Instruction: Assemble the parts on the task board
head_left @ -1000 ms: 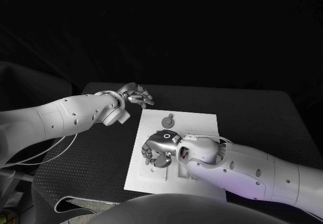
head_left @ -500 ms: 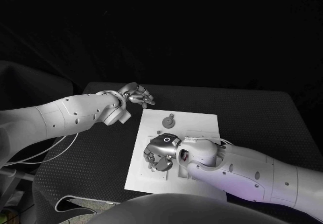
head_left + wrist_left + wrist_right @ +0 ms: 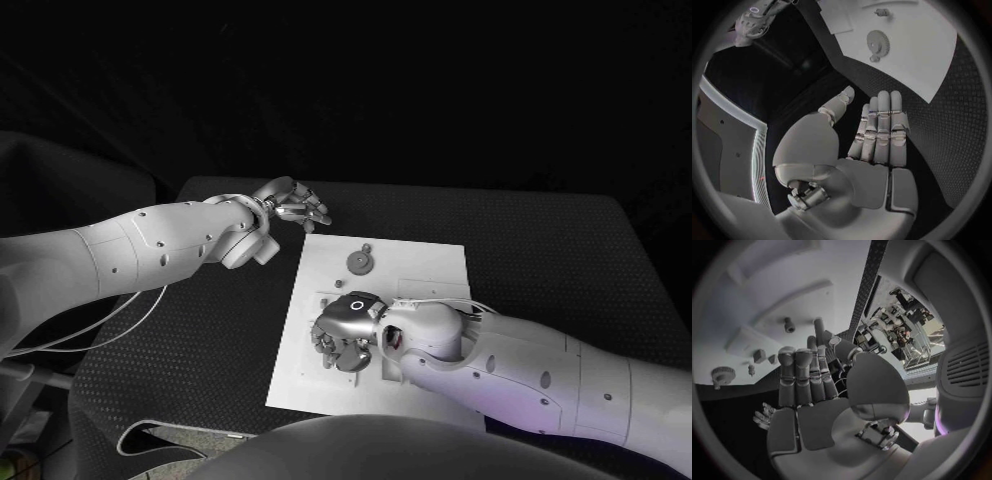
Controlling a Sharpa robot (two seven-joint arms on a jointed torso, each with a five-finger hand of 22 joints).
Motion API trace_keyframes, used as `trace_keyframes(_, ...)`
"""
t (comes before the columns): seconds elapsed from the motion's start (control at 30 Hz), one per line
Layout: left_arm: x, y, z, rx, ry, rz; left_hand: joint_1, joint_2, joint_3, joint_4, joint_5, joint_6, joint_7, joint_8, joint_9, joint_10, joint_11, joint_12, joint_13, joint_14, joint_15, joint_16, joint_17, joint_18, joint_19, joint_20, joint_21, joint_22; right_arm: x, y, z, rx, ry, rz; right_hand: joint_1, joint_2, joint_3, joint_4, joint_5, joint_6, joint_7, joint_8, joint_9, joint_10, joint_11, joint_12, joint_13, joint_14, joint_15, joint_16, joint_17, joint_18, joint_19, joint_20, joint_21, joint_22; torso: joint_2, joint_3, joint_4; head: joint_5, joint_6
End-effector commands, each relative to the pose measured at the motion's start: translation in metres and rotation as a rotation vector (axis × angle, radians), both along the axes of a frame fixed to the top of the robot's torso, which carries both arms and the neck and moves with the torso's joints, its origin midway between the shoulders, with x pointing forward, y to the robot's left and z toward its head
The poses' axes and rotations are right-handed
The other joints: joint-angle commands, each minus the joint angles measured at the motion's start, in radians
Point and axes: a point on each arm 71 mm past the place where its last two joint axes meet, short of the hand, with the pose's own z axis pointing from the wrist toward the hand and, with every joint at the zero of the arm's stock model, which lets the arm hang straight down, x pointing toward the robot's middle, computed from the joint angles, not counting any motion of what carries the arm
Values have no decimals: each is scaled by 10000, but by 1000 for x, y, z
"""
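The white task board lies in the middle of the black table. A grey gear lies flat on its far part, also seen as the gear and the gear. My right hand hovers low over the board's near left part, palm down, fingers pointing at the board and holding a small peg. In the right wrist view its fingers are stretched out over the board, near a short peg and small studs. My left hand hangs off the board's far left corner, fingers apart and empty.
The black mat surrounds the board, with free room to the right and left. A low raised block sits on the board close to the right hand. A loose white cable runs under the left arm.
My right hand has slid a little toward the board's near edge. The left hand and the gear have stayed put.
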Motion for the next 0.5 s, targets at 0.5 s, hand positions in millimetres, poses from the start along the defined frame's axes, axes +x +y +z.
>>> trace_keyframes(0.5, -1, -3, 1, -111, 51, -140, -49, 49, -43, -7, 46, -79, -11, -25, -4, -72, 30, -34, -13, 14, 72, -69, 37, 95, 8, 60, -43, -8, 0, 1, -8, -282, -358, 162, -6, 100, 75, -6, 59, 46, 9, 35, 80, 2, 5, -18, 5, -48, -7, -42, -8, 838, -58, -35, -27, -10, -1, -11, 5, -8, 0)
